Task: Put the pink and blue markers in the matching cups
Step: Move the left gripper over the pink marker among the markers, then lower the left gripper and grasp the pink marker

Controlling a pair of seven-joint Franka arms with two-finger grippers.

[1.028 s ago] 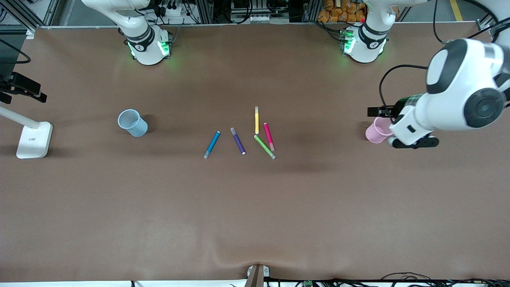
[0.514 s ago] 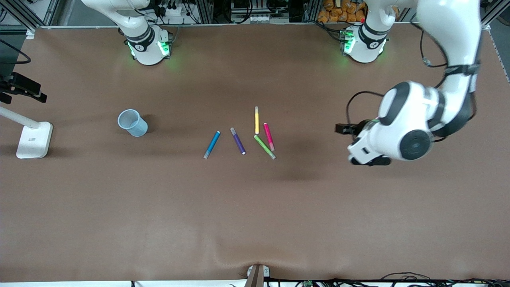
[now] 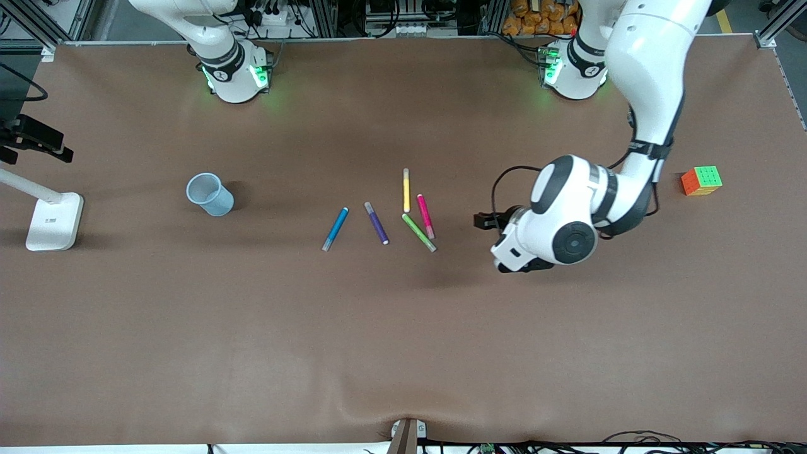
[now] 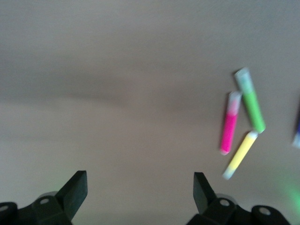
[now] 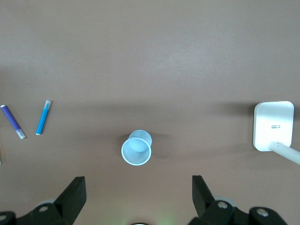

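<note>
The pink marker (image 3: 425, 215) and the blue marker (image 3: 335, 228) lie flat at mid-table among other pens. The pale blue cup (image 3: 210, 194) stands upright toward the right arm's end. The pink cup is hidden under the left arm. My left gripper (image 4: 139, 180) hangs open and empty over bare table beside the pen cluster; its wrist view shows the pink marker (image 4: 229, 129) off to one side. My right gripper (image 5: 139, 185) waits open and empty, high over the table near the blue cup (image 5: 136, 147), with the blue marker (image 5: 43, 117) farther off.
A purple pen (image 3: 376, 222), a yellow pen (image 3: 406, 190) and a green pen (image 3: 418, 232) lie with the markers; the green one nearly touches the pink marker. A colour cube (image 3: 701, 180) sits toward the left arm's end. A white lamp base (image 3: 55, 221) stands at the right arm's end.
The left arm has swept from over the pink cup toward the pen cluster, now covering that cup and uncovering the colour cube. Its gripper stayed open. Pens and blue cup have not moved.
</note>
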